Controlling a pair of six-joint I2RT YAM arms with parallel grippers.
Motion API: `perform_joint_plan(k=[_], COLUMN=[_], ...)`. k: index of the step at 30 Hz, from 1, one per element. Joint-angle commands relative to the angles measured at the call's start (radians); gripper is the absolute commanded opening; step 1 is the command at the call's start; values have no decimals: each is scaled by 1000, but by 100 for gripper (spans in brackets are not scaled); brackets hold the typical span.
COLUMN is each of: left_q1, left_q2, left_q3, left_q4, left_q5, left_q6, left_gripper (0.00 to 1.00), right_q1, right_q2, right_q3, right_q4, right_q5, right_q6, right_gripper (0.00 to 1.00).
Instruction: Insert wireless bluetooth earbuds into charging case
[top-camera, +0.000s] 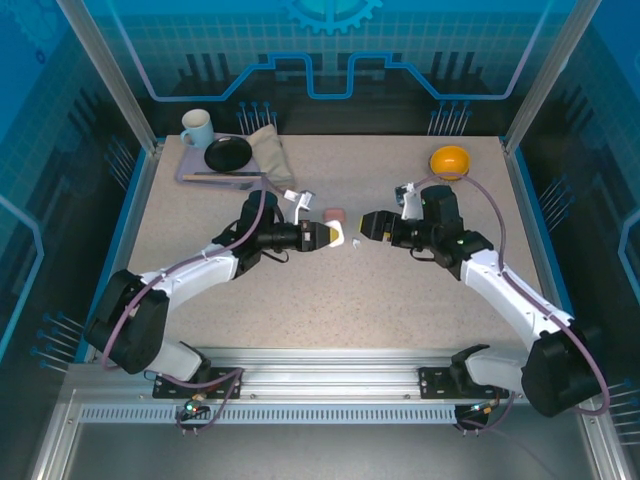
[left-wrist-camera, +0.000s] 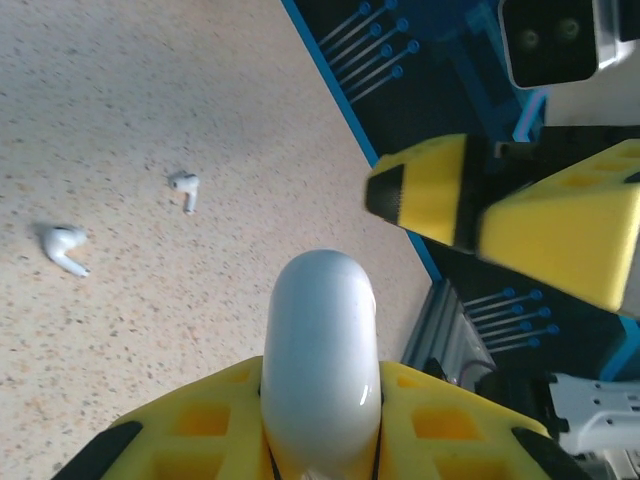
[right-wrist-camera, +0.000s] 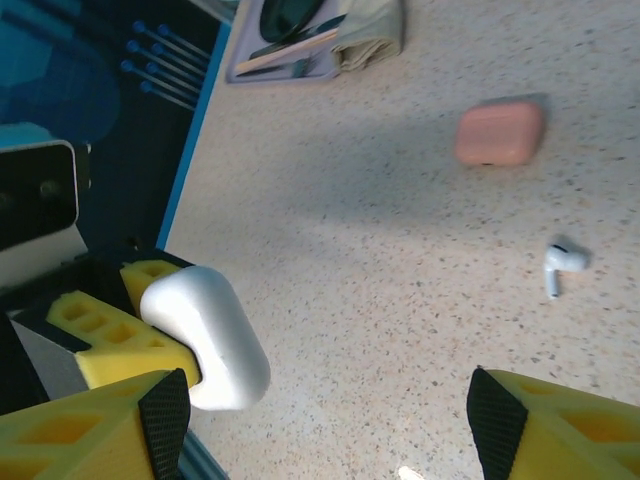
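I am working on a speckled table (top-camera: 400, 300) with blue edges. My left arm (top-camera: 190, 275) and my right arm (top-camera: 500, 280) both reach in to the middle and point at each other.

At the far left corner is a tray (top-camera: 185, 178) with a mug (top-camera: 196, 127), a black plate (top-camera: 228, 153) and a folded cloth (top-camera: 268, 152). At the far right is an orange bowl (top-camera: 450, 160). I don't need any of these.

The left gripper (top-camera: 322, 237) is squeezed tight on the white case (left-wrist-camera: 320, 350) and holds it up off the table. The case sticks out past the yellow fingers. I can't see a gap in it, so I think its lid is closed. The right gripper (top-camera: 366, 226) has its fingers spread wide with nothing in them. It is just beside the white case but not touching it.

The pink case (right-wrist-camera: 500, 132) lies on the table a little way behind, closed.

Two white earbuds lie loose on the table near the grippers, one (left-wrist-camera: 185, 188) near the other (left-wrist-camera: 62, 245). No earbud is in a case yet.

I think I am at the start: getting the white case open. Next, the right fingers have to catch the lid and flip it up while the left keeps its hold. The case is smooth and round, so it could slip. Then I must pick up a tiny earbud, which needs a careful pinch.
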Motion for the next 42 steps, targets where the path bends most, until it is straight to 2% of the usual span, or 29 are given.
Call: perform_joint_plan(k=[1, 20, 30, 35, 42], left_q1=[4, 4, 4, 4, 4], left_q2=[-25, -19, -45, -44, -33], left_q3=[45, 74, 75, 74, 68], left_q4=[-88, -101, -98, -100, -93], left_q5=[88, 98, 91, 91, 89], left_q6=[46, 51, 54, 56, 56], left_gripper=[18, 17, 16, 15, 15], right_q1=[32, 103, 20, -22, -24], right_q2=[19, 166, 193, 141, -32], right_q3=[-10, 10, -95, -130, -144], right_q4=[135, 188, 201, 189, 128], right_q5=[-78, -52, 5, -9, -41], right_q6=[-38, -33, 2, 20, 30], right_gripper=[76, 73, 69, 68, 68])
